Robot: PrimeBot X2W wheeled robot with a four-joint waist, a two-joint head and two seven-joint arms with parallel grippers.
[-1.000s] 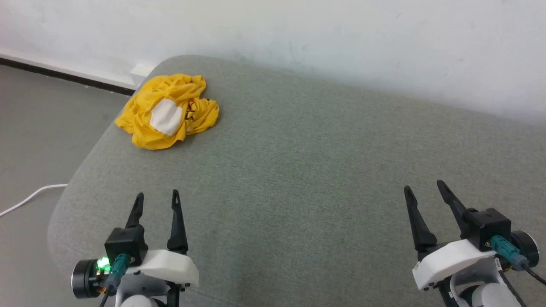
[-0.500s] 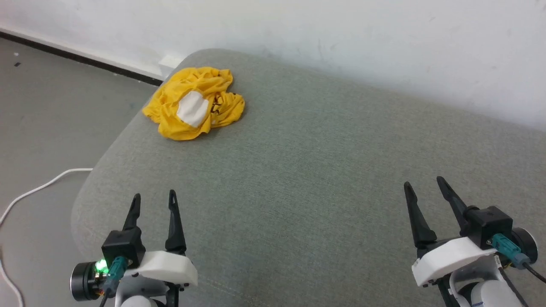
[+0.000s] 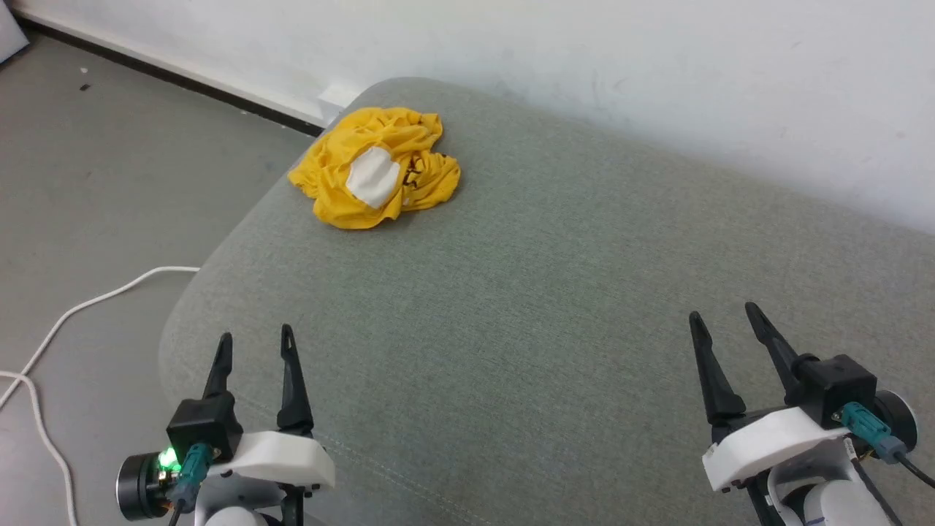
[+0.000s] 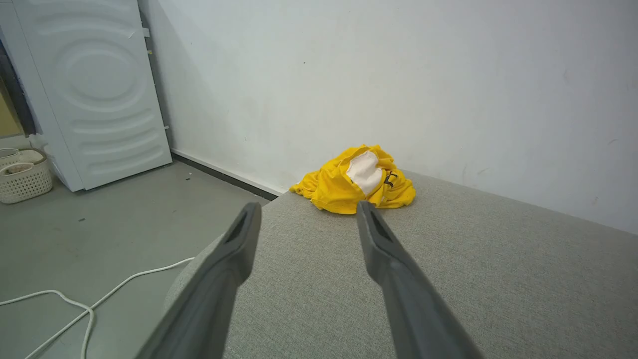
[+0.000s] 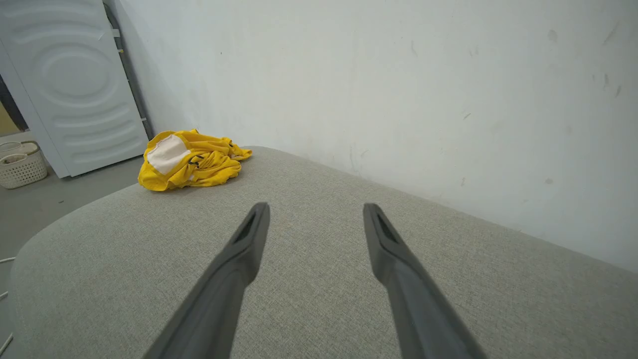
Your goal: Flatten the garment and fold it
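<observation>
Nothing is done yet, I'd say. The T-shirt (image 3: 376, 168) lies crumpled in a heap at the far left corner of the grey cloth-covered table (image 3: 548, 292), well apart from me. My left pincer (image 3: 256, 334) and right pincer (image 3: 722, 312) stand with fingers apart, empty. Reaching, spreading and folding are all left.

Right gripper (image 5: 316, 208), fingers spread and empty, above a grey upholstered cushion (image 5: 309, 309). A crumpled yellow T-shirt (image 5: 209, 164) with a white patch (image 5: 167, 153) lies at the cushion's far left corner. A white basket (image 5: 20, 167) stands beside a white appliance (image 5: 70, 85).
</observation>
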